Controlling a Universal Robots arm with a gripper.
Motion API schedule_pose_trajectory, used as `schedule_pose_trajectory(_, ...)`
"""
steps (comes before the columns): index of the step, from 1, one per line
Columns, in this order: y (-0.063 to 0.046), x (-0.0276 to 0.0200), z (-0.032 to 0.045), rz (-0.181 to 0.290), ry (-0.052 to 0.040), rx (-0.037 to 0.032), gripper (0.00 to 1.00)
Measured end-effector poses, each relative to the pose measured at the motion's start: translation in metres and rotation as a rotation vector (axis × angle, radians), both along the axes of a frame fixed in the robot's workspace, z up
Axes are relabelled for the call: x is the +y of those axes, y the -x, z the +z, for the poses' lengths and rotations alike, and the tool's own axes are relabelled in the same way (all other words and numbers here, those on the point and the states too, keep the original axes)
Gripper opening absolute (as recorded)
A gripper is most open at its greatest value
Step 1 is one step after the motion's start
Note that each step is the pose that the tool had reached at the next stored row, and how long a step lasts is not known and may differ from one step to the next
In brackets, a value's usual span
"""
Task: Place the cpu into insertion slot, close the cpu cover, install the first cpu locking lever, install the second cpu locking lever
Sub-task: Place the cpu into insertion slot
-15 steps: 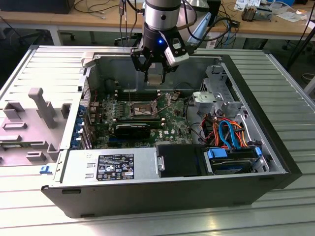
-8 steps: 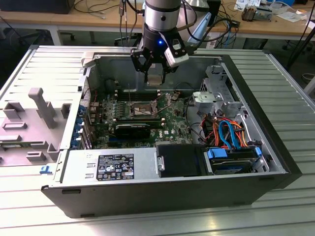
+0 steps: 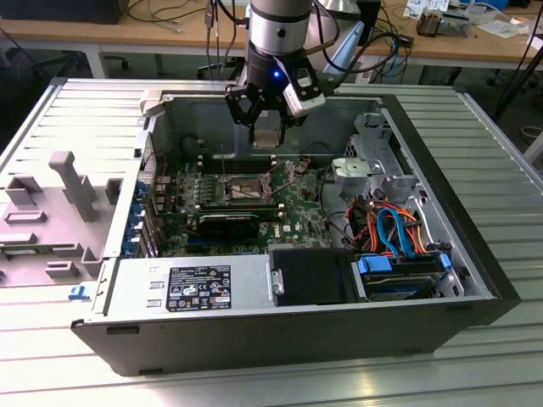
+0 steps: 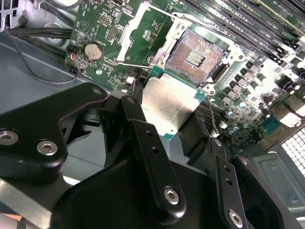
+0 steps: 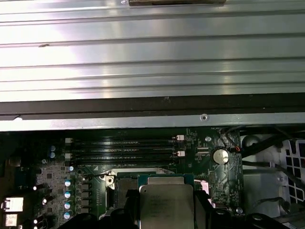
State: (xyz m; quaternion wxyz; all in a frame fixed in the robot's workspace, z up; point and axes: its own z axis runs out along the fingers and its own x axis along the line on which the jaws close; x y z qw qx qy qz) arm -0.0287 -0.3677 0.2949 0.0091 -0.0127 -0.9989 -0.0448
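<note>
An open computer case (image 3: 254, 339) lies on its side on the ribbed metal worktop (image 3: 496, 153), its green motherboard (image 3: 297, 208) facing up. The arm's hand (image 3: 265, 129) hangs inside the case above the board, its black fingers (image 4: 132, 109) pinching the cpu (image 4: 167, 101) by two opposite edges, silvery top showing in both wrist views (image 5: 166, 206). The cpu is in the air, tilted, just beside and above the insertion slot (image 4: 195, 56), not touching it. The slot is uncovered, its gold-brown contact field bare inside the dark rim. The cpu cover (image 4: 135, 27) is swung open at the slot's right edge in the exterior view. A round coin cell (image 4: 93, 50) sits on the board near the slot, and long black memory slots (image 5: 124, 145) run beside it
</note>
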Motion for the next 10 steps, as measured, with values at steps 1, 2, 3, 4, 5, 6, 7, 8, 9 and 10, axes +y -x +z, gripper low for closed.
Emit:
schedule_pose_trajectory(1,0.0000,0.0000,-0.0002,0.000,0.0000,0.0000,0.55)
schedule_pose_trajectory(2,0.0000,0.0000,-0.0004,0.000,0.0000,0.0000,0.55)
schedule_pose_trajectory(3,0.0000,0.0000,-0.0007,0.000,0.0000,0.0000,0.55)
schedule_pose_trajectory(4,0.0000,0.0000,-0.0009,0.000,0.0000,0.0000,0.55)
schedule_pose_trajectory(5,0.0000,0.0000,-0.0013,0.000,0.0000,0.0000,0.55)
schedule_pose_trajectory(6,0.0000,0.0000,-0.0015,0.000,0.0000,0.0000,0.55)
schedule_pose_trajectory(7,0.0000,0.0000,-0.0018,0.000,0.0000,0.0000,0.55)
schedule_pose_trajectory(8,0.0000,0.0000,-0.0024,0.000,0.0000,0.0000,0.55)
schedule_pose_trajectory(9,0.0000,0.0000,-0.0028,0.000,0.0000,0.0000,0.55)
schedule_pose_trajectory(10,0.0000,0.0000,-0.0030,0.000,0.0000,0.0000,0.55)
